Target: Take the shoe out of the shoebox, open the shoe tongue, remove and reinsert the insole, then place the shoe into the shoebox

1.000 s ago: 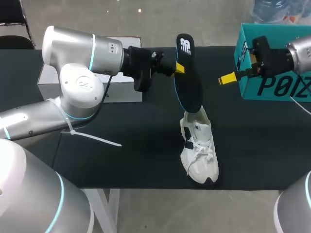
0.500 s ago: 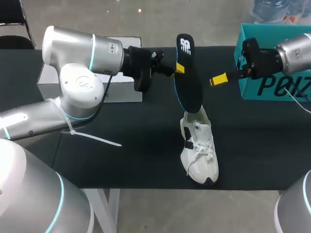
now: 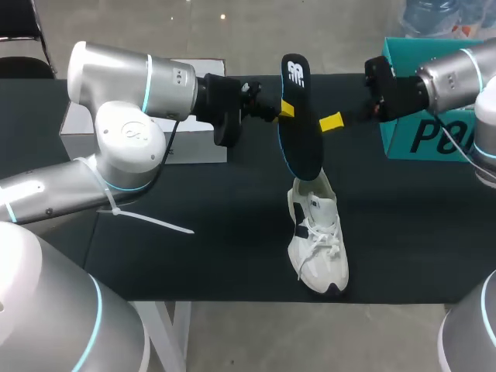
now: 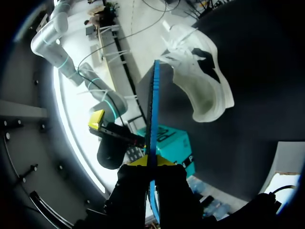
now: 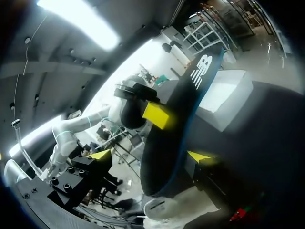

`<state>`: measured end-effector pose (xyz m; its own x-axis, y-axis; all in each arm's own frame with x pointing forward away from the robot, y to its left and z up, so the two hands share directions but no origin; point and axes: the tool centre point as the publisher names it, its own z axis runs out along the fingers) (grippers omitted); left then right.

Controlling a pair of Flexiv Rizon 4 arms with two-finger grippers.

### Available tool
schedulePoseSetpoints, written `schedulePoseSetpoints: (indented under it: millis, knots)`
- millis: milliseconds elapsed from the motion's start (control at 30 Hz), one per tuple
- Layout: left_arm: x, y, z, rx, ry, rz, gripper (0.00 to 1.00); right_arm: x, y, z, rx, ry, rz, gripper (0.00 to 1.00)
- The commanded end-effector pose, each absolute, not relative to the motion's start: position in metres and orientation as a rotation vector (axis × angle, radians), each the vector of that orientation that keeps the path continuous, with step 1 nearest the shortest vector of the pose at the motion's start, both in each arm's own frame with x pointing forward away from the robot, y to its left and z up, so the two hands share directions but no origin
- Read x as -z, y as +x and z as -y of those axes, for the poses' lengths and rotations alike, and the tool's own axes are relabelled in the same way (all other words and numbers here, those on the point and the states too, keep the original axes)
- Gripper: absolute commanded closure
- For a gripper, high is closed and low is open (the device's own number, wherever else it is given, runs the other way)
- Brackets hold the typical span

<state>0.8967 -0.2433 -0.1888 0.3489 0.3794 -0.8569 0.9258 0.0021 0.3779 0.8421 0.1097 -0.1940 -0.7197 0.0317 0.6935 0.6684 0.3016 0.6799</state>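
1. Jaws of the left gripper [image 3: 285,109] are clamped on the long black, blue-edged foam insole [image 3: 304,143], which stands upright.
2. Jaws of the right gripper [image 3: 331,122] are spread at the insole's 3 o'clock, with the insole just beyond their tips.
3. The white mesh sneaker [image 3: 316,232] lies at the insole's 6 o'clock, and the teal cardboard shoebox [image 3: 399,143] at its 3 o'clock.
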Motion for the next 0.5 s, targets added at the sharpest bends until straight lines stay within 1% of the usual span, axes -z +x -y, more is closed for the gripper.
schedulePoseSetpoints:
  millis: [33,467,500]
  knots:
    - [0.189,0.897,0.243,0.659,1.576,-1.209,1.00,0.194,0.844,-0.120,1.445,-0.618,1.999,0.00]
    - [0.189,0.897,0.243,0.659,1.576,-1.209,1.00,0.197,0.848,-0.134,1.409,-0.603,2.009,0.00]
    - [0.189,0.897,0.243,0.659,1.576,-1.209,1.00,0.198,0.849,-0.134,1.407,-0.602,2.009,0.29]
